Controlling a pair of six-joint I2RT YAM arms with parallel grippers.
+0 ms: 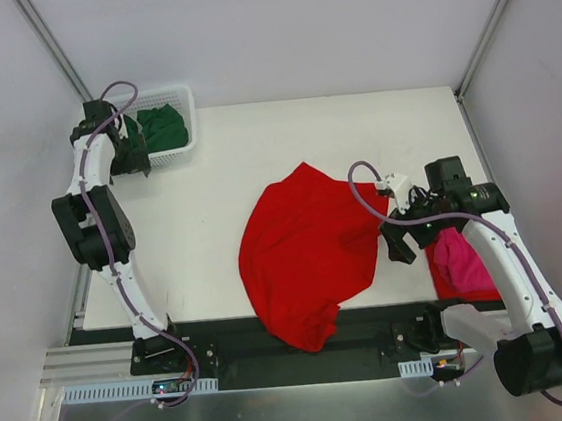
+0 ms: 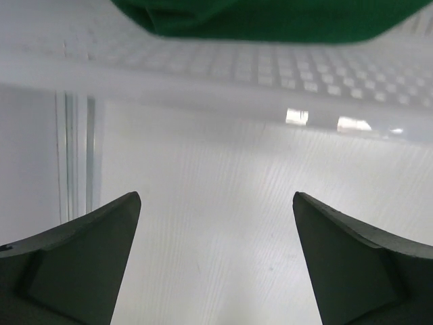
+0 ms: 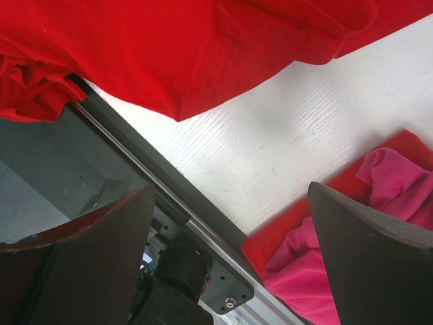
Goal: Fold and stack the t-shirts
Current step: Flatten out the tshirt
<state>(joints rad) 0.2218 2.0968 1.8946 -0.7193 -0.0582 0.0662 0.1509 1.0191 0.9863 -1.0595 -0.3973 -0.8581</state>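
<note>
We judge the task partly done: with our left gripper (image 2: 216, 203) and right gripper (image 3: 230, 196) both open and empty, the red t-shirt (image 1: 306, 253) sprawls unfolded over the table's (image 1: 255, 153) near edge, the magenta-pink t-shirt (image 1: 462, 262) tops red cloth at right, and a dark green t-shirt (image 1: 164, 127) waits in the white basket (image 1: 180, 92).

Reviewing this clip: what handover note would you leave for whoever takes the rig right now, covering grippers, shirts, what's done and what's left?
Left gripper: open, empty, at the white basket.
Right gripper: open, empty, by the red t-shirt's right edge.
Red t-shirt: unfolded mid-table, one end hanging over the near edge.
Green t-shirt: in the basket.
Pink t-shirt: loosely bunched on a red cloth at near right.
Done: no tidy stack visible.
Left: fold the red, fetch and fold the green, stack all.
</note>
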